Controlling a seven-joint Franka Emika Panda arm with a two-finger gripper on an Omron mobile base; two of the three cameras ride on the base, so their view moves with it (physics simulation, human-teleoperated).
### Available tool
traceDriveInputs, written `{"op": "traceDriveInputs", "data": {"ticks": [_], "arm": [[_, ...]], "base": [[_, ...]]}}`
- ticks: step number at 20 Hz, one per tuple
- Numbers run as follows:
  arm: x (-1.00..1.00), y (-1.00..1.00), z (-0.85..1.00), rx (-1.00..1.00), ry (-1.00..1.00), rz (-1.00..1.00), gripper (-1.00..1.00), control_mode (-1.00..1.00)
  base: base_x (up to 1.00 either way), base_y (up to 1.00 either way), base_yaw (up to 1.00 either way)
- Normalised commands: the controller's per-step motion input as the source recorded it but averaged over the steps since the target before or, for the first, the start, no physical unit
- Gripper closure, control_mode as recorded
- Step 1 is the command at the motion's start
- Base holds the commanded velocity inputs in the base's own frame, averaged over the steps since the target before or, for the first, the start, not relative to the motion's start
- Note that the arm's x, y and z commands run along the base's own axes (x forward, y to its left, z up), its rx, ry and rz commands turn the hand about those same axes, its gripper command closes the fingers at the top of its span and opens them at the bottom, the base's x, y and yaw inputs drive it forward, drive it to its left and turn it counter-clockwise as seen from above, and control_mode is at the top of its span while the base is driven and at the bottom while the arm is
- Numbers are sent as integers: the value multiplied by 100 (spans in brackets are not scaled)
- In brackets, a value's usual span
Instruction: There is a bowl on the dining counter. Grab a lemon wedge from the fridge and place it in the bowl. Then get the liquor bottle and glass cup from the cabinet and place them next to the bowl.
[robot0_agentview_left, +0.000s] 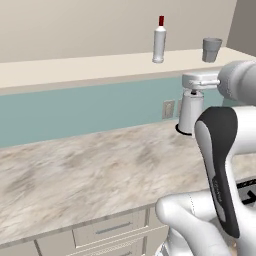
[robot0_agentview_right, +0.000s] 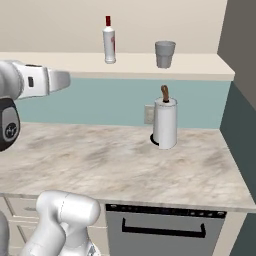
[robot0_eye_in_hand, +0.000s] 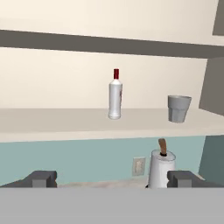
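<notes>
Liquor bottle (robot0_eye_in_hand: 115, 94): stood upright on the cabinet shelf (robot0_eye_in_hand: 57, 120), red cap on.
Glass cup (robot0_eye_in_hand: 178, 108): upright on the same shelf, well apart from the bottle; contents could not be told.
Paper towel roll (robot0_agentview_right: 165, 123): on the worktop (robot0_agentview_right: 125, 165) below.
Gripper (robot0_eye_in_hand: 112, 179): jaws spread wide, grasping nothing.

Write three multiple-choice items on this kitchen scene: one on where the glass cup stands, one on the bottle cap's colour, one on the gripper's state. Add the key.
1. The glass cup stands:
A. on the shelf, right of the liquor bottle
B. on the counter by the paper towel roll
C. in the gripper

2. The bottle's cap is:
A. blue
B. red
C. black

3. The gripper is:
A. shut on the bottle
B. shut on nothing
C. open, holding nothing

Key: 1 A, both stand apart on the open cabinet shelf; 2 B, a red cap tops the white bottle; 3 C, the hand view shows the fingertips wide apart with nothing between.
</notes>
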Motion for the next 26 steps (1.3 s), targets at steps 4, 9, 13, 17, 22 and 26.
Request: {"op": "traceDriveInputs", "data": {"ticks": [4, 9, 13, 17, 22, 26], "arm": [[21, 0, 0, -2, -16, 0, -100, -100], [10, 0, 0, 0, -17, 0, -100, -100], [15, 0, 0, 0, -11, 0, -100, -100], [31, 0, 1, 0, -3, 0, -100, -100], [40, 0, 1, 0, 0, 0, -100, -100], [45, 0, 0, 0, 3, 0, -100, -100]], "base": [[0, 0, 0], [0, 0, 0], [0, 0, 0], [0, 0, 0], [0, 0, 0], [0, 0, 0]]}}
